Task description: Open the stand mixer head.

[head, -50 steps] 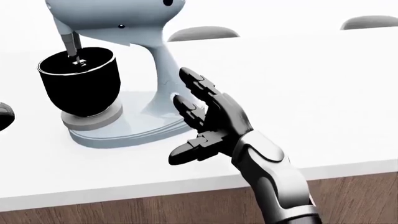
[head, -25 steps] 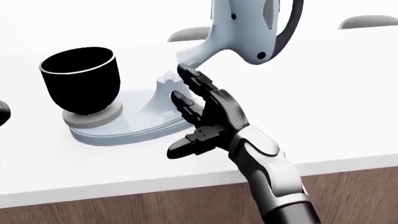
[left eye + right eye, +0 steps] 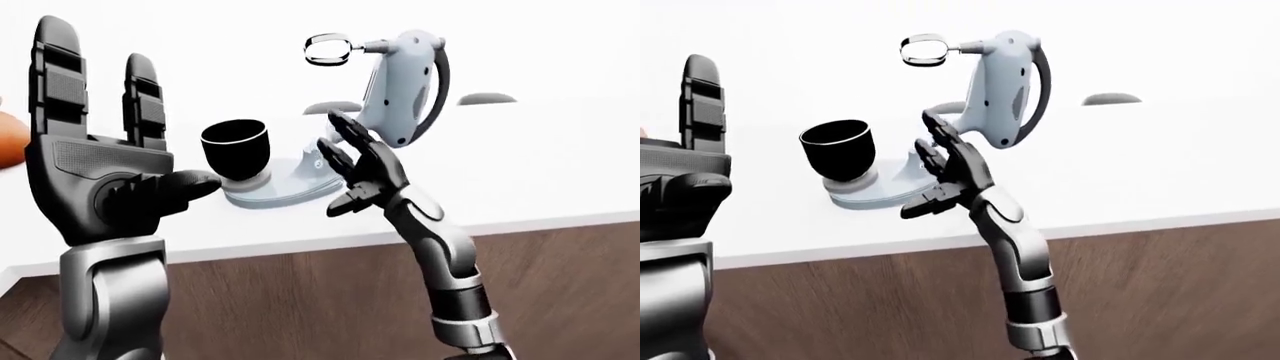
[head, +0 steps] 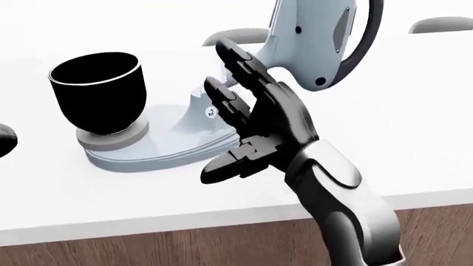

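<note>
The pale blue stand mixer stands on the white counter (image 4: 414, 133). Its head (image 3: 405, 86) is tilted up and back, with the wire whisk (image 3: 328, 51) raised at the upper left. The black bowl (image 4: 100, 91) sits uncovered on the mixer base (image 4: 159, 147). My right hand (image 4: 251, 119) is open, fingers spread, beside the mixer's neck and just under the raised head, holding nothing. My left hand (image 3: 100, 154) is open and held up at the left of the left-eye view, apart from the mixer.
The counter's lower edge runs above a brown wood cabinet face (image 3: 300, 300). Grey rounded shapes (image 3: 487, 98) show beyond the counter's top edge. An orange object (image 3: 8, 139) peeks in at the far left.
The mixer head has swung up and back off the bowl, lifting the whisk clear. My right hand has risen a little beside the neck.
</note>
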Tool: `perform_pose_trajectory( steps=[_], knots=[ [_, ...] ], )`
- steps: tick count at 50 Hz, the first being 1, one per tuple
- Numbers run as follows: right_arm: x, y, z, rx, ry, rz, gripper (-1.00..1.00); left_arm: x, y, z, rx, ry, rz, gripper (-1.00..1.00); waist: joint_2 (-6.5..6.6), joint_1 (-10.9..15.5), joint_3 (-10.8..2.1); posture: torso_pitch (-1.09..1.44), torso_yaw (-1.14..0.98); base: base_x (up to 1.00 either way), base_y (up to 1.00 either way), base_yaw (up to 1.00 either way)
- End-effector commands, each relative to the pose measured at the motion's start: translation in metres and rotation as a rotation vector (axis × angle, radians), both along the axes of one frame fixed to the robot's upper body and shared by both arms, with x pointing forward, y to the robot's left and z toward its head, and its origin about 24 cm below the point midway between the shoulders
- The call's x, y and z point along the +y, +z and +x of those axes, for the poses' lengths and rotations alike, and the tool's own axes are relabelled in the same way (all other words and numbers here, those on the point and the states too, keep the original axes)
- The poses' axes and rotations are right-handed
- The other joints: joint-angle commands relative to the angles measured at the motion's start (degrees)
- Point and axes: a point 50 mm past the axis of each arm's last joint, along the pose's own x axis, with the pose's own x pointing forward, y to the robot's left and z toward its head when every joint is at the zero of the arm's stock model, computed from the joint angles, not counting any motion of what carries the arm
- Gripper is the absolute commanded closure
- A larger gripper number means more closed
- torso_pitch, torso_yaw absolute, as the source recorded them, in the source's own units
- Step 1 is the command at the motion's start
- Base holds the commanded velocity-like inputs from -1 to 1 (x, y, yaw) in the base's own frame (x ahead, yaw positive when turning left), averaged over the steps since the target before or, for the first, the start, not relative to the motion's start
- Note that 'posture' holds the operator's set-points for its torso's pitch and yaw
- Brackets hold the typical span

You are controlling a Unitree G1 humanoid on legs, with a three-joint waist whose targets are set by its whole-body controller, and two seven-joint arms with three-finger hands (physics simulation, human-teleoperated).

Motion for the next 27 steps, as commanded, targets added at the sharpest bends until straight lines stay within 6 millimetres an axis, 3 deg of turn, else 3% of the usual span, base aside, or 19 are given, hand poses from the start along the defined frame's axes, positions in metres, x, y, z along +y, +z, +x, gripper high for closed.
perform_pose_trajectory(
  steps=[1, 8, 19, 27],
  knots=[
    [0.0, 0.023, -0.004, -0.077, -0.002, 0.035, -1.0, -0.001, 0.008, -0.005, -0.056, -0.003, 0.006, -1.0, 0.18, 0.02, -0.5, -0.3, 0.0, 0.0, 0.0, 0.0],
    [-0.01, 0.06, -0.024, -0.11, -0.02, 0.234, -1.0, -0.001, 0.01, -0.004, -0.059, -0.004, 0.003, -1.0, -0.03, 0.17, -0.46, -0.3, 0.0, 0.0, 0.0, 0.0],
    [-0.017, 0.079, -0.037, -0.106, -0.001, 0.466, -1.0, -0.001, 0.011, -0.005, -0.061, -0.006, 0.006, -1.0, -0.15, -0.19, -0.44, -0.3, 0.0, 0.0, 0.0, 0.0],
    [-0.035, 0.102, -0.048, -0.178, -0.014, 0.679, -1.0, -0.001, 0.011, -0.005, -0.06, -0.007, 0.007, -1.0, -0.31, -0.24, -0.21, -0.3, 0.0, 0.0, 0.0, 0.0]
  ],
)
